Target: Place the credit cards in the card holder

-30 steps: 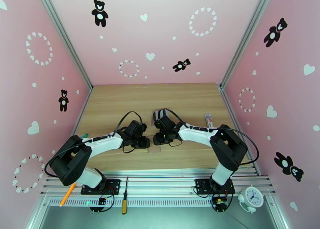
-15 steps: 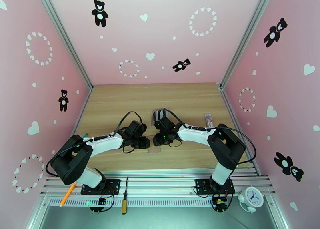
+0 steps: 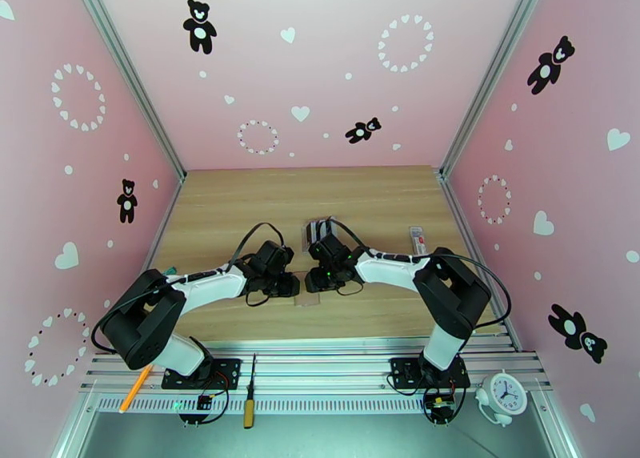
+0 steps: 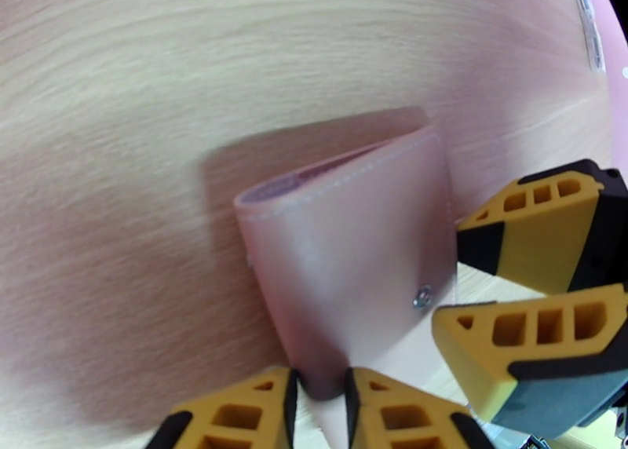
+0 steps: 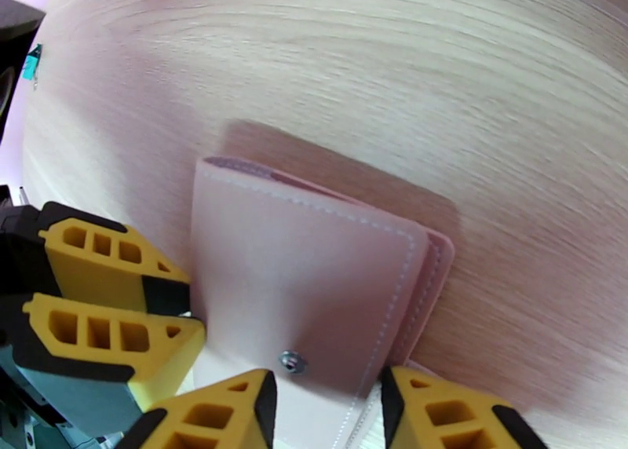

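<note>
Opening the holder: both grippers work at its edges.
Left gripper [image 4: 318, 381] pinches the holder's [image 4: 345, 270] folded edge tight. Right gripper [image 5: 328, 386], jaws half spread, straddles the open edge by the snap; I cannot tell whether it bites. The holder is folded and tilted up off the table [image 4: 118, 89]. Next, I judge, the cover must be peeled back without the crowded fingers clashing. Bare board lies beyond the holder's fold, and the cards [image 3: 318, 229] stand farther back.
</note>
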